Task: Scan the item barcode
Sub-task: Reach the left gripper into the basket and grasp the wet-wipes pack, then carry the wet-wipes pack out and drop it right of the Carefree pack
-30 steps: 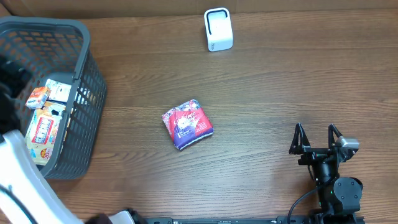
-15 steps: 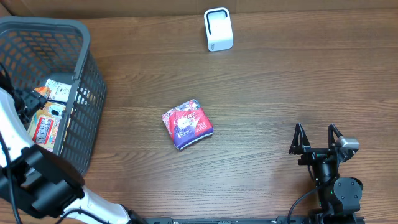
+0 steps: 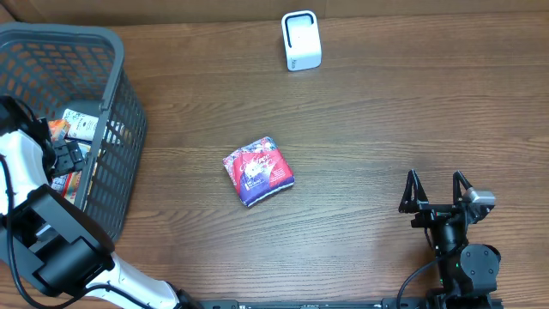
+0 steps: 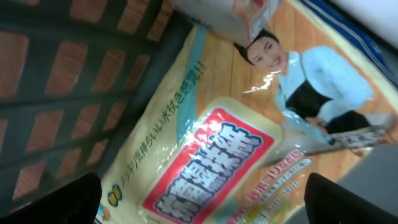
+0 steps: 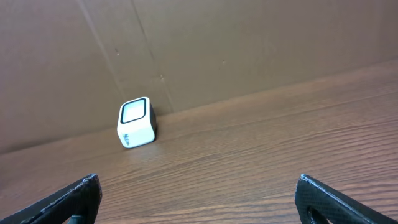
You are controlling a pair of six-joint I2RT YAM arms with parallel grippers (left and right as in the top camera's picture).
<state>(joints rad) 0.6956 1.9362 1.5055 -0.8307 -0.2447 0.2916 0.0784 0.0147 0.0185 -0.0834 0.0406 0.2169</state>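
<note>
Two left fingers (image 4: 351, 202) spread wide; printed packet (image 4: 211, 162) beneath, between them

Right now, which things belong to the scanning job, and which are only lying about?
Job: scanner, basket, packet below the open left gripper.
Lying about, probably: pouch on the table, open right gripper.

Basket (image 3: 118, 103) at the left edge: tall mesh walls, top entry only. The left arm (image 3: 19, 167) takes up its near half. Inside, packets (image 4: 205, 174) lie flat against the wall with little side room. Mid-table there is only the red-blue pouch (image 3: 258, 171), with open wood all around. Scanner (image 3: 301, 40) at far centre, approachable from either side. Right gripper (image 3: 435, 180) parked near right, well apart from both.
</note>
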